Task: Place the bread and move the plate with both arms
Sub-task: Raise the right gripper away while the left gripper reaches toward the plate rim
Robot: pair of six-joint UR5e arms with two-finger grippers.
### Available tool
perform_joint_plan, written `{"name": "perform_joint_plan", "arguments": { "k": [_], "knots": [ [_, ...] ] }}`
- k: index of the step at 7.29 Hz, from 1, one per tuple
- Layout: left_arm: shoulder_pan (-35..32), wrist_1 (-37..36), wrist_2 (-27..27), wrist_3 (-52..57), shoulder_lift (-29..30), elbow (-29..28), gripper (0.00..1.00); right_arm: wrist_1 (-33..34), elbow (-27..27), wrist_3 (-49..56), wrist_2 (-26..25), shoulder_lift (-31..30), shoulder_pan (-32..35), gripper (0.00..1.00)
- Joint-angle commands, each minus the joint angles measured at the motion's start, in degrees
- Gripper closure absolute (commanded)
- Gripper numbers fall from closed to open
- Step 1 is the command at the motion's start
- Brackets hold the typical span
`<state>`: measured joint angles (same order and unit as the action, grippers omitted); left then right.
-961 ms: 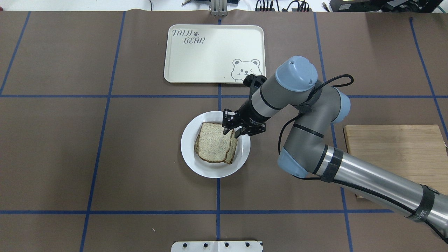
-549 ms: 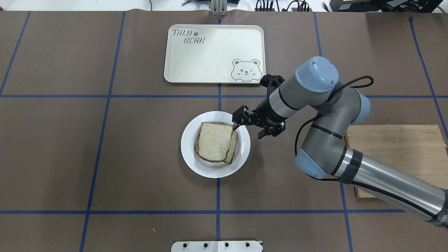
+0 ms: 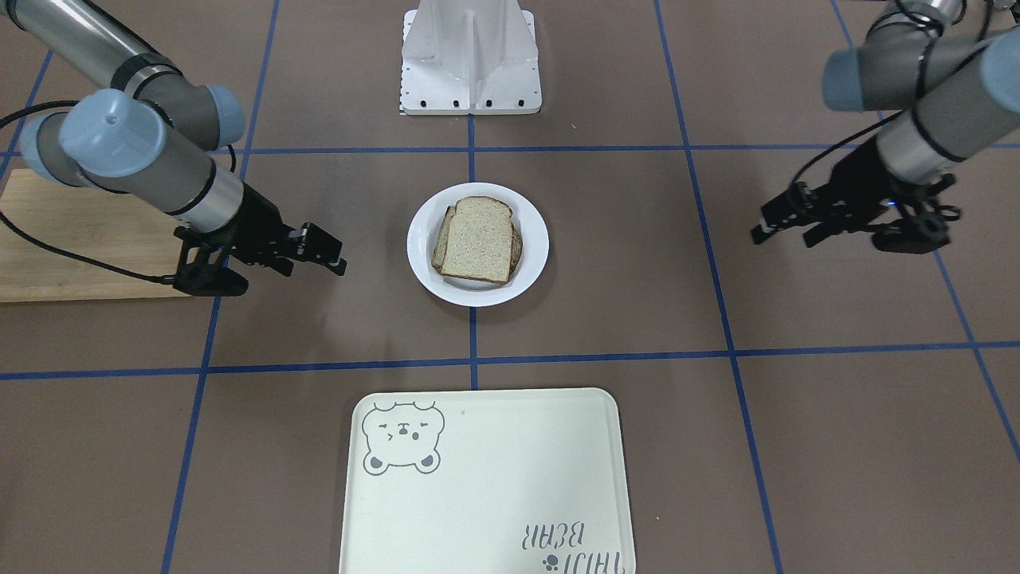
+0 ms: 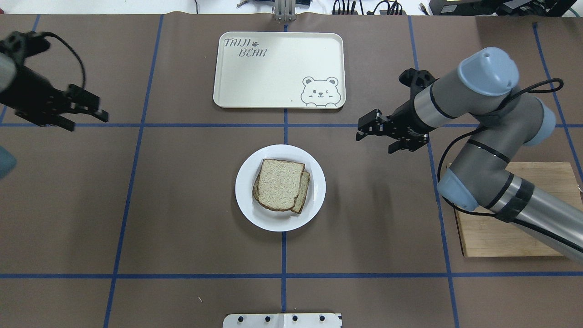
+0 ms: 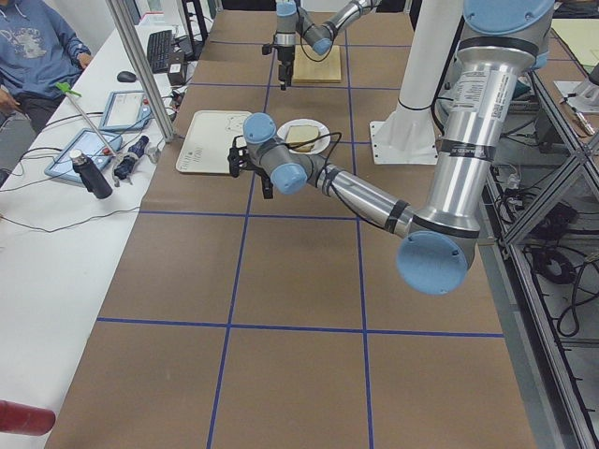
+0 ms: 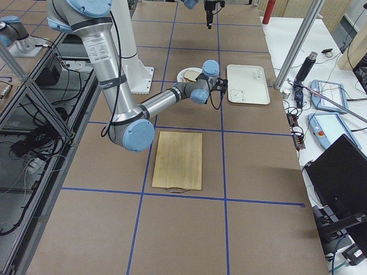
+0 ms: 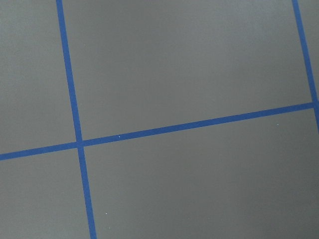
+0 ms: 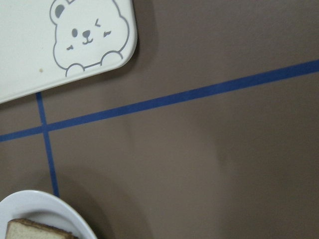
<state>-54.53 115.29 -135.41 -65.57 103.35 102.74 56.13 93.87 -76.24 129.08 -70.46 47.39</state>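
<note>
– Black fingers on the right gripper point(image 4: 376, 140), are they spread?
– Spread, and nothing between them. It hangs over the brown table point(image 4: 182, 205), off the plate's far right side, near the corner of the tray point(image 4: 273, 77) with the bear on it.
– And the left gripper point(image 4: 89, 120)?
– Parted too, and empty. It is out at the table's left side, well apart from everything.
– Where is the bread point(image 4: 280, 183)?
– On the plate point(image 4: 314, 205), lying flat on top of a second slice point(image 4: 304, 196) that pokes out at its right edge. The plate sits at the table's middle, on a blue tape line, with the tray beyond it. Neither gripper touches it.
– What is behind the right arm?
– A board point(image 4: 555, 182) of pale wood; the arm passes over it.
</note>
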Motion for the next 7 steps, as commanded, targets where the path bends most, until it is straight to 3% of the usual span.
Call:
{"name": "perform_joint_plan", "arguments": {
  "k": [1,2,4,5,6,7],
  "knots": [
    [13.18,2.05,8.56,-15.93,8.75,-1.66,0.02,0.03,0.87,12.11,0.11,-6.50,5.94,0.00],
    [14.96,4.22,8.76,-19.30,11.50,-3.58,0.02,0.12,1.83,17.91,0.56,-9.58,8.40,0.00],
    [17.17,27.06,8.85,-29.72,11.61,-14.44,0.04,0.47,1.67,26.01,0.82,-13.36,11.23,0.00],
    [17.26,33.80,8.85,-33.45,12.22,-17.20,0.05,0.73,0.97,29.71,3.69,-13.91,12.72,0.00],
    [17.35,34.91,10.85,-33.31,11.79,-17.92,0.05,0.74,0.27,30.18,6.68,-13.83,15.08,0.00],
    [17.70,38.05,15.40,-33.66,11.70,-18.02,0.05,0.82,0.26,30.27,6.54,-13.91,15.54,0.00]
  ]
}}
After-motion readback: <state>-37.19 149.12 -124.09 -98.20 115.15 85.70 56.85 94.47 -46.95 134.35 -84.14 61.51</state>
